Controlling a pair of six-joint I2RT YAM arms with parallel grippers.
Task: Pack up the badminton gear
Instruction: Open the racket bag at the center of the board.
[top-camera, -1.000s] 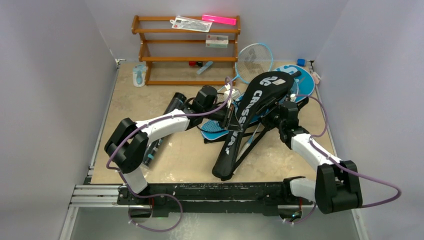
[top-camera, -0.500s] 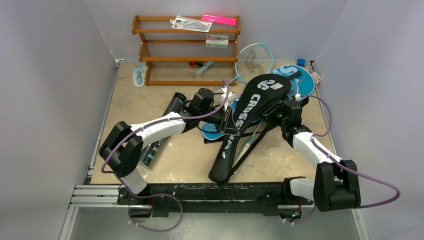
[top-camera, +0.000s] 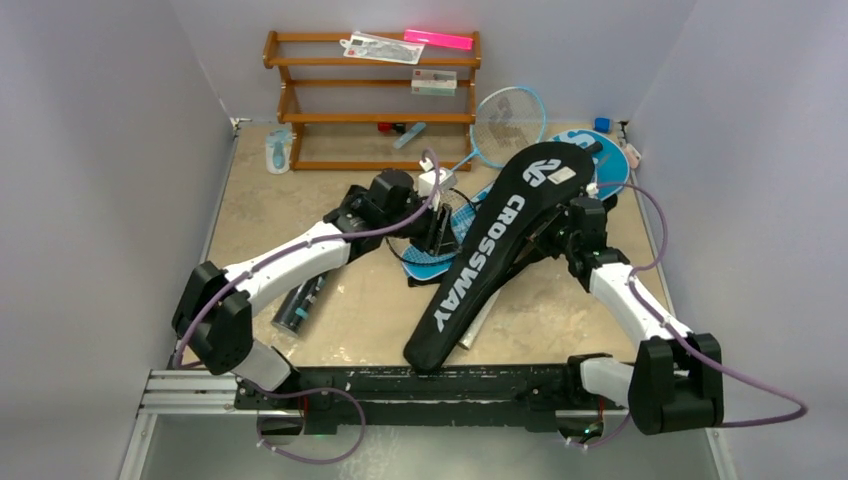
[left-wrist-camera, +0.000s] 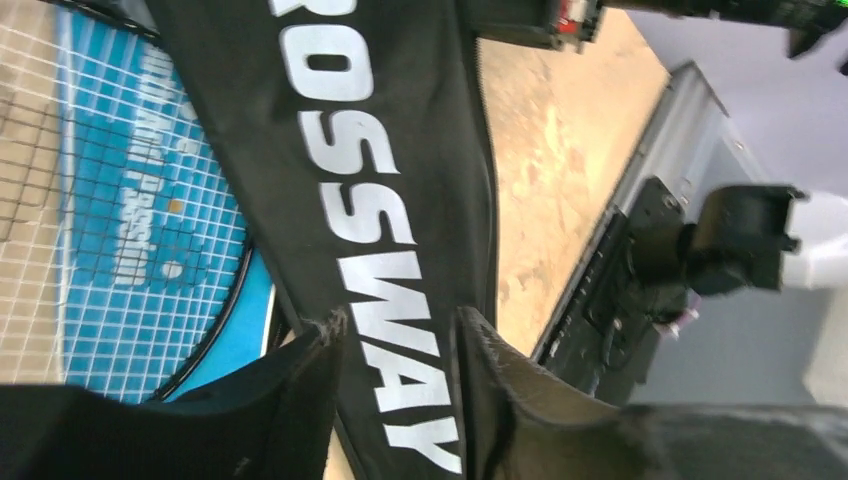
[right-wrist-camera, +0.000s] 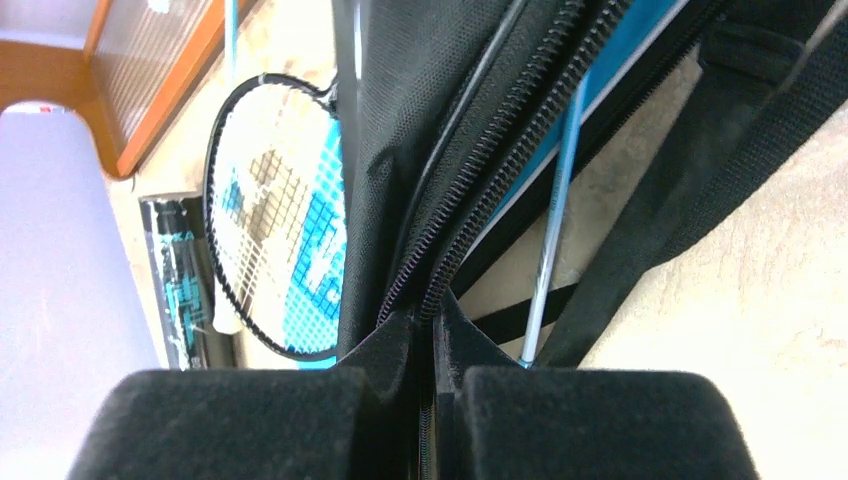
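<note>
Across the middle of the worktop (top-camera: 360, 320), a long black cover (top-camera: 490, 255) lettered "CROSSWAY" in white capitals, narrow end at the near edge by the arm bases, wide head away to the right, long axis on a diagonal. Pinched at its zipper edge by the right hand (right-wrist-camera: 425, 315), pads pressed tight on the fabric; left hand (left-wrist-camera: 400, 317) over its lettered face, fingers apart and gripping nothing, a blue racket cover (left-wrist-camera: 250, 310) just beside, its white print too blurred to read. Off to the left, a long black tube (top-camera: 300, 312) beside the left arm; farther back, a light-blue racket (top-camera: 508, 125) against the wooden rack (top-camera: 300, 100), a pink bar (top-camera: 438, 39) on top.
</note>
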